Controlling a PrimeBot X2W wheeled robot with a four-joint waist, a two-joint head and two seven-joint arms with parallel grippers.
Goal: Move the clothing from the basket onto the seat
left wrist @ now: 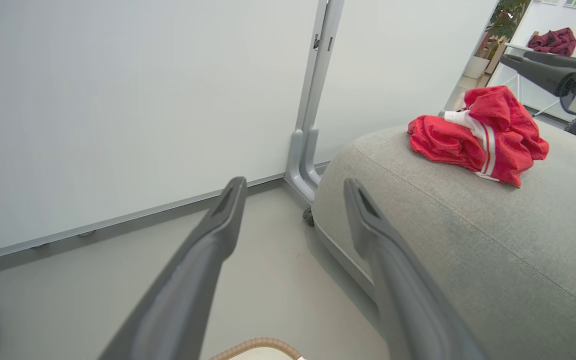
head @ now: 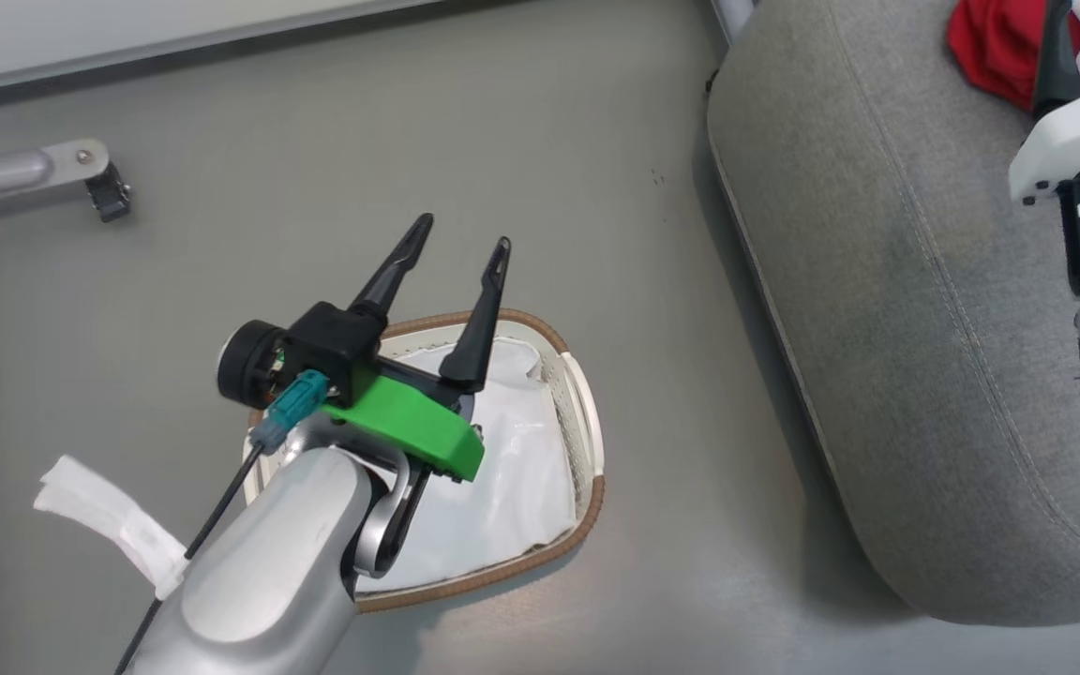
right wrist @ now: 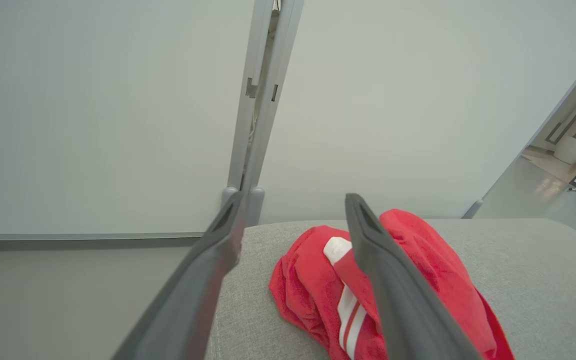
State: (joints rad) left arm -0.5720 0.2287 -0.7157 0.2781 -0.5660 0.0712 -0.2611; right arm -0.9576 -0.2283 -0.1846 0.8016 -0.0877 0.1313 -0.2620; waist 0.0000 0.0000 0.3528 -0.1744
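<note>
The red clothing (left wrist: 478, 135) lies in a crumpled heap on the grey seat (left wrist: 468, 240), its white stripes showing. In the head view the clothing (head: 999, 42) sits at the seat's (head: 896, 281) far corner. My right gripper (right wrist: 293, 210) hangs open just above the heap (right wrist: 318, 285), nothing between its fingers. My left gripper (head: 460, 234) stands open over the far rim of the basket (head: 587, 441), which holds just its white cloth liner (head: 502, 478).
A white partition wall with a grey post (left wrist: 313, 115) stands behind the seat. A metal caster leg (head: 43, 173) reaches in at the left. A white tag hangs from the cable on my left forearm.
</note>
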